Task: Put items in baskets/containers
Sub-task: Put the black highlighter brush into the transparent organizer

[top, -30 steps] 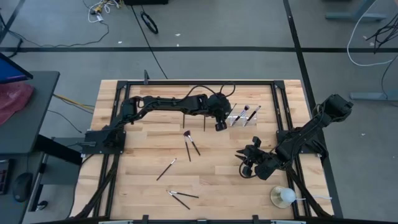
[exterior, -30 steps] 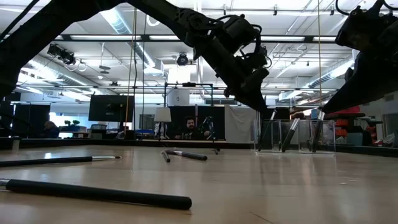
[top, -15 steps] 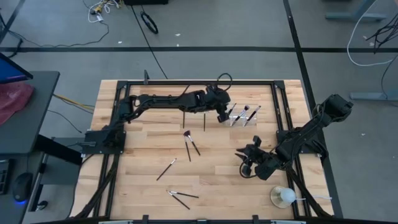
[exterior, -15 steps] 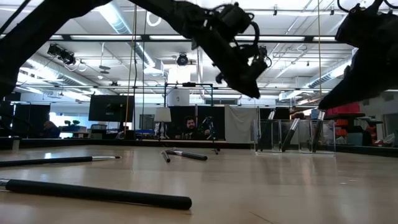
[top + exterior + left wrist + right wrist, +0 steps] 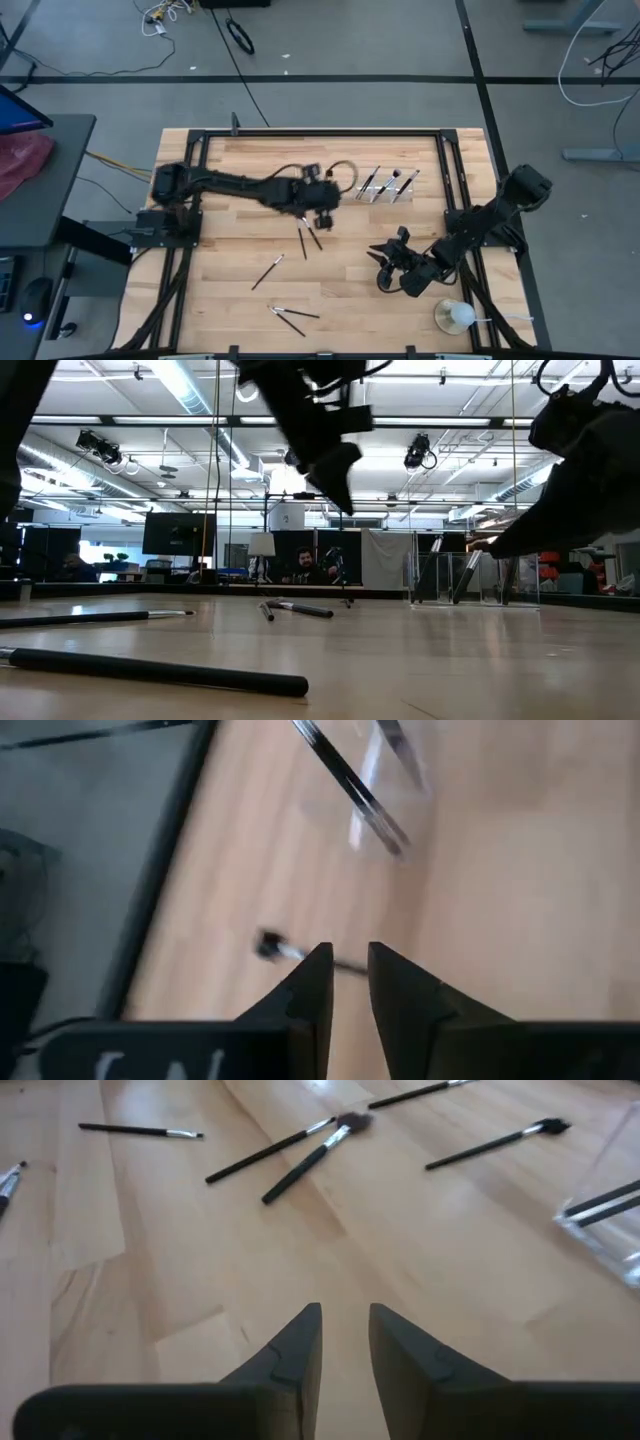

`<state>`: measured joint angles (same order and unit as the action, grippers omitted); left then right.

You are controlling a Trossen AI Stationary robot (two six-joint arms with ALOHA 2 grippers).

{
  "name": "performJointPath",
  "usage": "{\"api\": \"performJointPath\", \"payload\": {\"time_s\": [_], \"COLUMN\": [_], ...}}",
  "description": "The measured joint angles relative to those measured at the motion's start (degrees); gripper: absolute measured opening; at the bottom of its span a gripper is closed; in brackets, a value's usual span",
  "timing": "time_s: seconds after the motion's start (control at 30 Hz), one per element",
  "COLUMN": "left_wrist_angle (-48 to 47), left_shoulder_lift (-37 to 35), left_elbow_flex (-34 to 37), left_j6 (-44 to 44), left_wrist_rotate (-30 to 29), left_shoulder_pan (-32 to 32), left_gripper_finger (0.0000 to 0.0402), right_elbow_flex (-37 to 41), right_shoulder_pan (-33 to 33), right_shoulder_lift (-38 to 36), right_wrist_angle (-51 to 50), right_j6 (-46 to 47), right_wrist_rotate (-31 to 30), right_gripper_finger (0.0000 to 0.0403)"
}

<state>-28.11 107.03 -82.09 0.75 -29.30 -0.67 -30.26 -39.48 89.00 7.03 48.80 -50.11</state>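
Left gripper [image 5: 322,212] hangs empty over mid-table, its fingers [image 5: 312,982] a narrow slit apart with nothing between them.

It is moving well above the two separate brushes beyond the crossed pair, most likely placed to pick one next, since it carries nothing and these are the nearest loose ones. The clear tray [image 5: 385,185], already holding a few brushes, stands near the far edge of the table [image 5: 230,250], off to the gripper's right. More brushes lie apart on the wood: one [image 5: 267,271] nearer the front and a small cluster [image 5: 292,318] at the front edge. Right gripper [image 5: 390,272] waits low on the right side, fingers [image 5: 300,1342] likewise a small gap apart and empty, pointed toward the loose brushes, well clear of the tray.
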Motion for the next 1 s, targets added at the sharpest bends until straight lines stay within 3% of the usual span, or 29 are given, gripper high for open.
{"api": "performJointPath", "payload": {"time_s": [0.27,0.47,0.63,0.8,1.0], "left_wrist_angle": [25.5,46.6,60.1,64.5,64.3], "left_shoulder_lift": [-11.4,-14.5,-14.5,-14.5,-14.5], "left_elbow_flex": [29.5,45.2,53.2,57.6,59.3], "left_j6": [-15.1,-22.6,-25.6,-28.7,-31.8], "left_wrist_rotate": [-1.3,-10.1,-19.2,-27.5,-26.5], "left_shoulder_pan": [-7.1,-15.3,-21.5,-26.2,-28.1], "left_gripper_finger": [0.0068,0.0068,0.0069,0.0069,0.0069], "right_elbow_flex": [0.0,0.0,-3.7,-11.9,-21.8], "right_shoulder_pan": [1.1,4.8,11.7,17.5,22.0], "right_shoulder_lift": [7.0,7.7,8.0,12.3,20.5], "right_wrist_angle": [13.6,27.8,27.5,18.8,12.9], "right_j6": [-3.2,-15.5,-18.2,-21.1,-24.4], "right_wrist_rotate": [0.3,1.8,10.9,17.9,20.5], "right_gripper_finger": [0.0087,0.0087,0.0090,0.0127,0.0189]}}
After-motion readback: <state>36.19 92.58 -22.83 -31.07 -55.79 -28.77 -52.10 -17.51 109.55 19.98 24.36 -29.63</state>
